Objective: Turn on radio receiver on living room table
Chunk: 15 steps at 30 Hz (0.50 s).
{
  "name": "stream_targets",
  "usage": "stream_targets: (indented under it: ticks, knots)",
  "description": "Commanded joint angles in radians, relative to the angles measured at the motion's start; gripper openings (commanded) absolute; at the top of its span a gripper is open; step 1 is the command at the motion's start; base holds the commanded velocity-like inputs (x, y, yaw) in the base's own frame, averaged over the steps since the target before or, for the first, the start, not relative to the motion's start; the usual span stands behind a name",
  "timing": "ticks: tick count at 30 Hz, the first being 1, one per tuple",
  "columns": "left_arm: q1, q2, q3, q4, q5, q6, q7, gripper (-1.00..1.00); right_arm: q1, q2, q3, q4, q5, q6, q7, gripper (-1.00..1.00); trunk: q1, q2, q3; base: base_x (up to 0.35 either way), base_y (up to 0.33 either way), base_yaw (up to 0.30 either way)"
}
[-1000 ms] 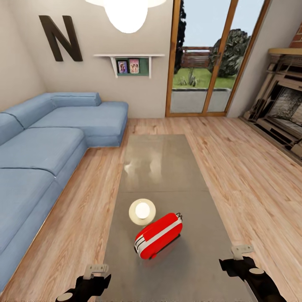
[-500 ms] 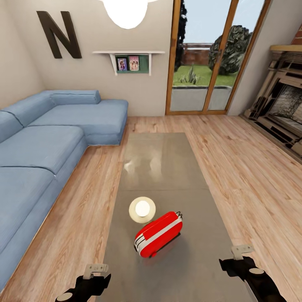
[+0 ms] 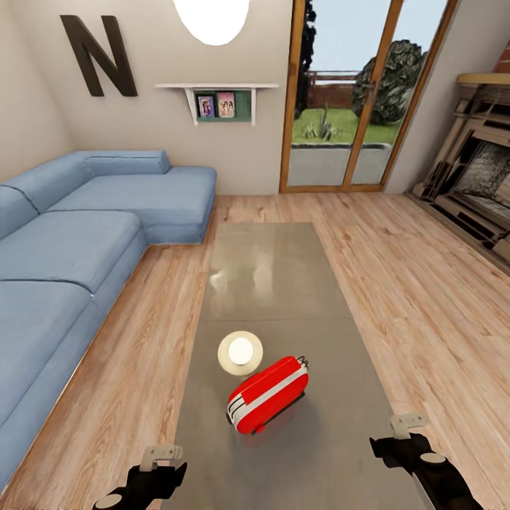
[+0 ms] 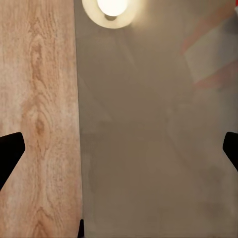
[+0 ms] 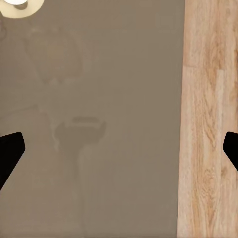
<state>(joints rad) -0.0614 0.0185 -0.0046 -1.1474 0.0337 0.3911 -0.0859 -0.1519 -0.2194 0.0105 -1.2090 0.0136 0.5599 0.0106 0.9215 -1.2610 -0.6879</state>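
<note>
The red radio receiver (image 3: 268, 395), with its white-silver band and thin wire handle, lies tilted on the near half of the long glossy grey-taupe table (image 3: 276, 283). My left gripper (image 3: 159, 457) hovers at the table's near left corner, open, below and left of the radio. My right gripper (image 3: 407, 428) hangs open near the table's right edge, to the right of the radio. In the left wrist view the open gripper (image 4: 119, 153) straddles the table edge (image 4: 148, 148), and a faint red reflection (image 4: 213, 49) shows in the top. The right wrist view shows the gripper (image 5: 119, 151) open above the table (image 5: 99, 74).
A round white lamp reflection (image 3: 240, 354) sits on the tabletop just behind the radio. A blue L-shaped sofa (image 3: 71, 255) runs along the left. Wood floor (image 3: 425, 297) lies to the right, a fireplace (image 3: 482, 184) at far right, glass doors (image 3: 347, 99) behind.
The far wall and ceiling lamp have slid slightly upward in the picture, so the camera has moved a little. The radio and both grippers keep their places.
</note>
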Motion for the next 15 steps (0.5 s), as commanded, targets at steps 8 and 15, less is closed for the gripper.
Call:
stream_targets:
  ticks: [8,15]
  knots:
    - [0.0,0.0,0.0,0.0,0.0,0.0,0.0,1.0,0.0,0.0,0.0,0.001,0.0,0.0,0.0,1.0,0.0,0.0,-0.011,0.0,0.0,0.0]
    - [0.0,0.0,0.0,0.0,0.0,0.0,0.0,1.0,0.0,0.0,0.001,0.002,0.0,0.0,-0.001,1.0,0.0,0.0,-0.022,0.0,0.0,0.0]
